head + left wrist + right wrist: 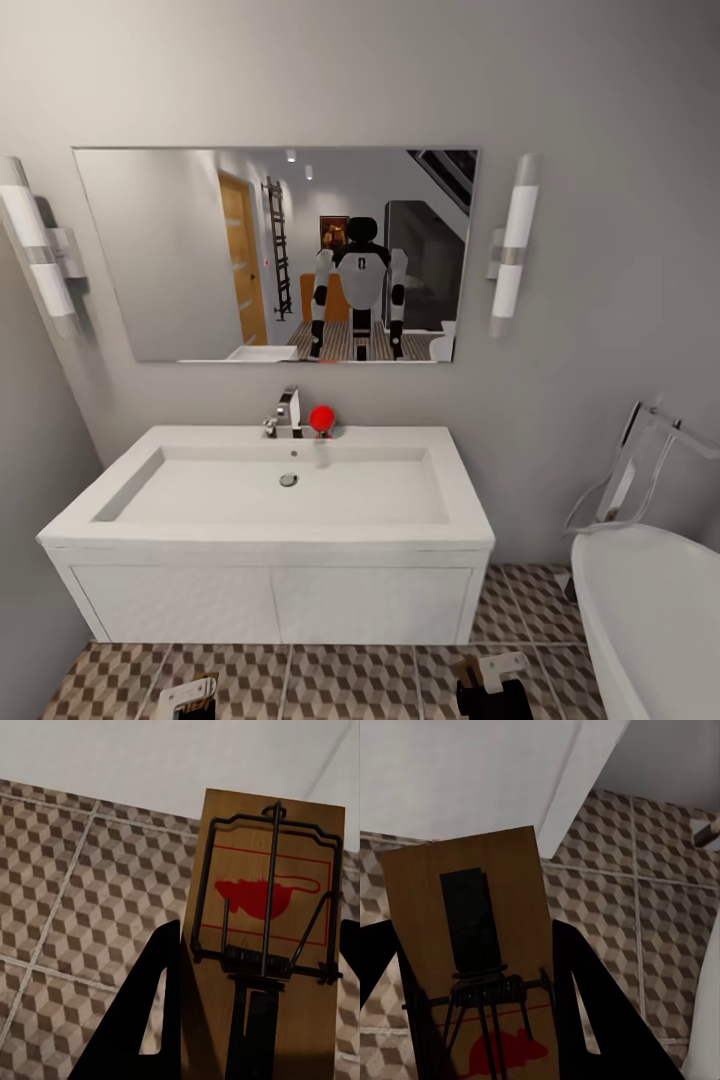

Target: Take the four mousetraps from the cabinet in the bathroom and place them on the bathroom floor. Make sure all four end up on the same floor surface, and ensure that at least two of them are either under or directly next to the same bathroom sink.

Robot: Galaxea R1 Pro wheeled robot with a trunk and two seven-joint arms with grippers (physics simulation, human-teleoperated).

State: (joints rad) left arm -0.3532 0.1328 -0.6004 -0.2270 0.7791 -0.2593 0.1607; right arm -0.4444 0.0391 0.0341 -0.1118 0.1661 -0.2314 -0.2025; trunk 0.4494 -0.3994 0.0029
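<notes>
A tan mousetrap [266, 870] with dark wire and a red mouse print sits between the black fingers [161, 1020] of my left gripper [255, 1020], which is shut on it above the cube-pattern bathroom floor [67, 892]. My right gripper [484, 1020] is shut on a second mousetrap [472, 907], also held over the tiles [622, 907]. In the head view both grippers hang low in front of the white sink vanity [270, 600], the left gripper [190, 697] and the right gripper [490, 685]. The other two mousetraps and the wooden cabinet are out of view.
The sink basin [130, 500] has a chrome tap [287, 412] with a red ball [321, 419] beside it. A mirror [150, 250] above reflects the robot. A white bathtub [650, 610] stands at the right, and a grey wall closes the left.
</notes>
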